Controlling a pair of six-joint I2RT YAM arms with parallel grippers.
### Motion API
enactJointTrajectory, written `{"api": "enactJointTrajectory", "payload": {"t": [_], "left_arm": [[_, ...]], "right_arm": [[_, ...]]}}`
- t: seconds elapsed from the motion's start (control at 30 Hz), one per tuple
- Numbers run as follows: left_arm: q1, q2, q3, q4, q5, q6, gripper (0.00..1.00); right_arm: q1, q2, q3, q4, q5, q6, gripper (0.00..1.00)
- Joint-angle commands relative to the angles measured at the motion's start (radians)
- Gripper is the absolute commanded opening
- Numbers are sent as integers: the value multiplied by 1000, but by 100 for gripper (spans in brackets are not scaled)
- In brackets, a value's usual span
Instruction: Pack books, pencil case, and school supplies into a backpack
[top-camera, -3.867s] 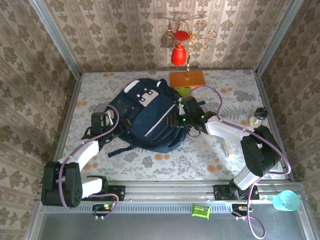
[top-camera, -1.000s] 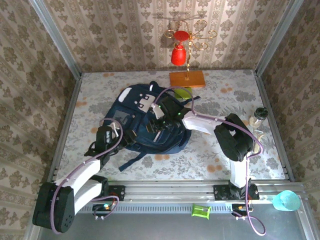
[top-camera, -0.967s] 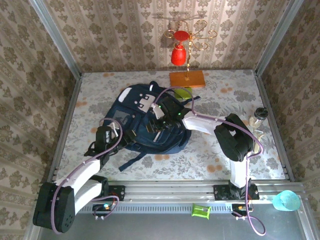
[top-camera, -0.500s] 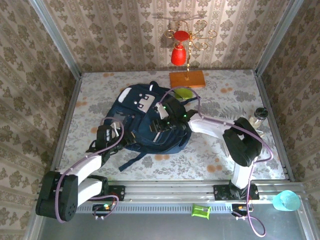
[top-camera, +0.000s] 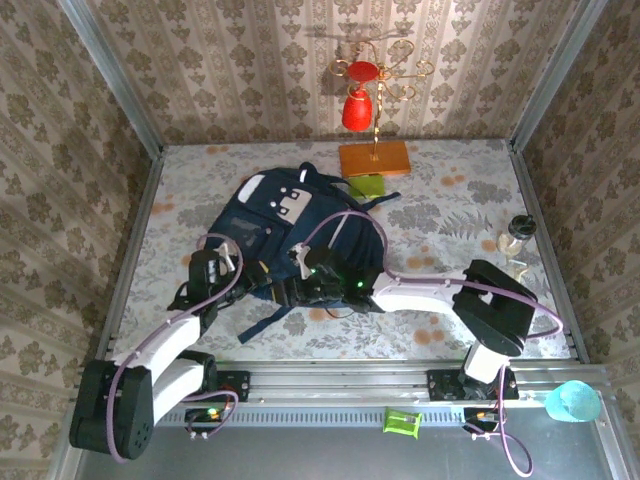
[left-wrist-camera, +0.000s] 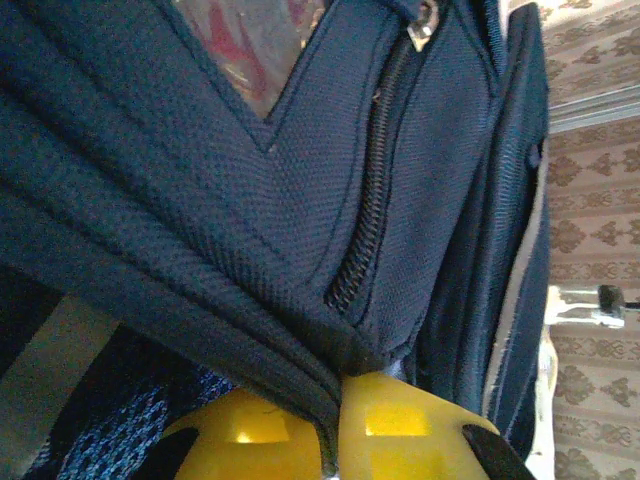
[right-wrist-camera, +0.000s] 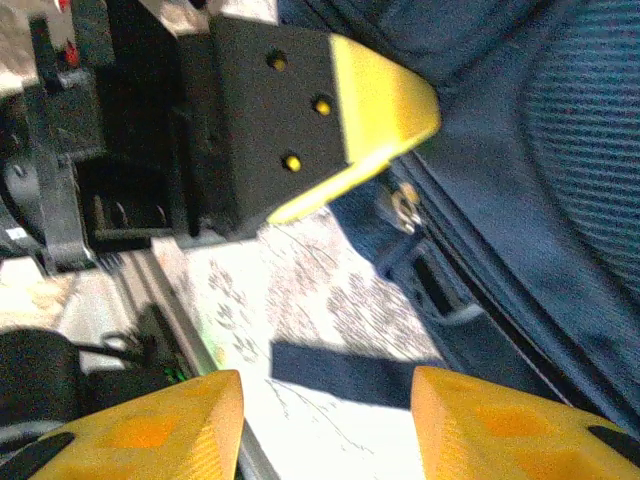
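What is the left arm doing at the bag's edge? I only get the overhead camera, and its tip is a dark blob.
Observer: The left wrist camera shows the left fingers shut on a fold of the backpack fabric.
Operator: Any zip nearby?
Observer: Yes, a dark zip runs close beside that pinched fold.
Operator: And the other arm?
Observer: Its wrist camera shows the right fingers spread apart, nothing between them, above the flowered table.
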Motion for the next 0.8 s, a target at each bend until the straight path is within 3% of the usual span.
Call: {"api": "enactJointTrajectory", "payload": {"t": [0.0,0.43,0.77], "left_arm": [[-15,-40,19,16,77,-38,0],[-15,-51,49,21,149,-86,0],[-16,-45,63,19,149,-86,0]], "right_arm": [[22,55,-20,218,99,149,45],[74,213,-65,416,294,188,33],[101,201,-94,368,488,192,34]]}}
